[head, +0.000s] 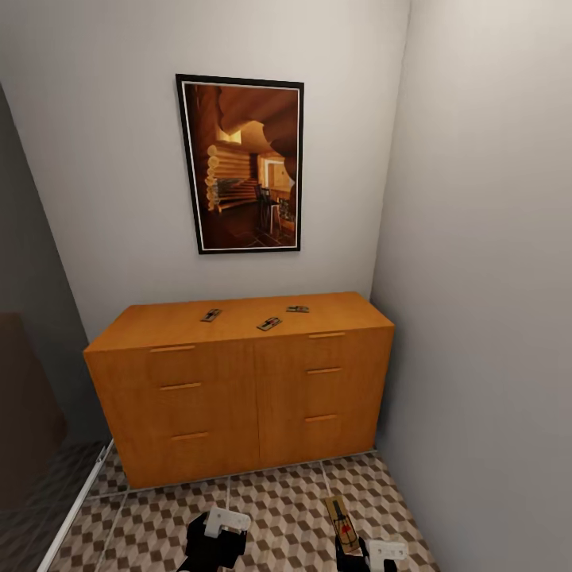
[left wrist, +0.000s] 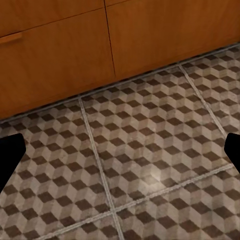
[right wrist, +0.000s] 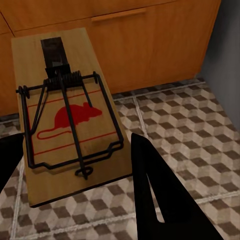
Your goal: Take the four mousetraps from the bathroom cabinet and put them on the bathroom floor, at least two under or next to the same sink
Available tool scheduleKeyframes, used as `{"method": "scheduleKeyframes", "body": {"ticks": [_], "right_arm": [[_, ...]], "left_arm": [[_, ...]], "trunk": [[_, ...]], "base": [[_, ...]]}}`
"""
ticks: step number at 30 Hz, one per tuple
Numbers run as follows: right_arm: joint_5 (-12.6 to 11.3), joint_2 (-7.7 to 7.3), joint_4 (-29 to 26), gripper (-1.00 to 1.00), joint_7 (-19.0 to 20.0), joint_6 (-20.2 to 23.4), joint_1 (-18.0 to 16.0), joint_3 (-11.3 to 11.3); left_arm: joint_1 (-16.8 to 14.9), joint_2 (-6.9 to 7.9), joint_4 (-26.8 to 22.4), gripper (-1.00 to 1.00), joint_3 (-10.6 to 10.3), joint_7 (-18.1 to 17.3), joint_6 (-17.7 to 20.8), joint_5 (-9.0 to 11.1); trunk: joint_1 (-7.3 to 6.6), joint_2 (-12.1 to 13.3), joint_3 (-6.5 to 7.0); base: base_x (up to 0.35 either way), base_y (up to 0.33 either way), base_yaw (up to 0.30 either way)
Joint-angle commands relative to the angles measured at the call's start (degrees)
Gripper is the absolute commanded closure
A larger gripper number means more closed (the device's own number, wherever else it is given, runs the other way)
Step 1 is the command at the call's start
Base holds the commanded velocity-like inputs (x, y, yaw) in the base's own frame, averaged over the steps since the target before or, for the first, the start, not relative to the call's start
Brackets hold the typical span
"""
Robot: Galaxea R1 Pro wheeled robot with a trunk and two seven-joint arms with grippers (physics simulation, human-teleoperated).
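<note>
Standing against the pale back wall, the cabinet (head: 238, 389) serves as the landmark: a low orange-brown dresser with bar handles on its drawer fronts, tucked into the corner where the grey side wall meets it. Three mousetraps lie on its flat top, well apart from one another: one (head: 210, 315) toward the middle-left, one (head: 269, 324) just nearer the front edge at the centre, and one (head: 298, 309) further back toward the side wall. Above the cabinet hangs a framed picture (head: 241, 164) of a log-cabin interior.

In front of the cabinet, the bathroom floor (head: 278, 508) shows its brown, beige and white cube tiles with pale grout lines. The right gripper (head: 367, 554) sits low over those tiles, out from the cabinet's right-hand drawers, and its dark fingers (right wrist: 160, 195) are closed against the sides of the fourth mousetrap (right wrist: 70, 117), which is held up off the tiles with its printed red mouse and wire spring facing up. The left gripper (head: 216, 540) hovers over the tiles in front of the cabinet's middle; in the left wrist view its fingertips (left wrist: 10, 155) stand wide apart at either edge with bare floor between them, holding nothing.
</note>
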Motion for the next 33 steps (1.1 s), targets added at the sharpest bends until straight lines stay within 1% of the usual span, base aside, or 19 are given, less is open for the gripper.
{"method": "scheduleKeyframes", "body": {"ticks": [1,17,22,24,26,27,30,31,33], "right_arm": [[-0.3,0.01,0.0,1.00,0.3,-0.2,0.0,-0.1],[-0.3,0.01,0.0,1.00,0.3,-0.2,0.0,-0.1],[-0.2,0.01,0.1,1.00,0.3,-0.2,0.0,-0.1],[-0.2,0.01,0.1,1.00,0.3,-0.2,0.0,-0.1],[-0.2,0.01,0.1,1.00,0.3,-0.2,0.0,-0.1],[-0.2,0.01,0.1,1.00,0.3,-0.2,0.0,-0.1],[-0.2,0.01,0.1,1.00,0.3,-0.2,0.0,-0.1],[-0.2,0.01,0.1,1.00,0.3,-0.2,0.0,-0.1],[-0.2,0.01,0.1,1.00,0.3,-0.2,0.0,-0.1]], "left_arm": [[0.0,0.03,-0.1,-1.00,-0.2,0.4,0.3,0.0],[0.0,-0.09,-0.7,-1.00,0.0,0.4,0.3,-0.1],[0.0,-0.63,-1.6,-1.00,0.1,0.6,0.7,-0.1],[0.0,-1.13,-3.6,-1.00,0.1,0.6,1.9,-0.1],[0.0,-1.34,-5.9,-1.00,0.2,0.6,3.9,-0.1],[0.0,-1.48,-9.1,-1.00,0.2,0.6,7.1,-0.1],[0.0,-1.60,-15.1,-1.00,0.2,0.5,13.4,0.0],[0.0,-1.69,-19.5,-1.00,0.2,0.4,18.0,0.1],[0.0,-1.95,-23.7,-1.00,0.1,0.3,22.3,0.1]], "trunk": [[0.00,0.0,-0.06],[0.00,0.0,-0.06],[0.00,0.0,-0.06],[0.00,0.0,-0.06],[0.00,0.0,-0.06],[0.00,0.0,-0.06],[0.00,0.0,-0.06],[0.00,0.0,-0.06],[0.00,0.0,-0.06]], "base": [[0.000,0.000,0.000],[0.000,0.000,0.000],[0.000,0.000,0.000],[0.000,0.000,0.000],[0.000,0.000,0.000],[0.000,0.000,0.000],[0.000,0.000,0.000],[0.000,0.000,0.000],[0.000,0.000,0.000]]}}
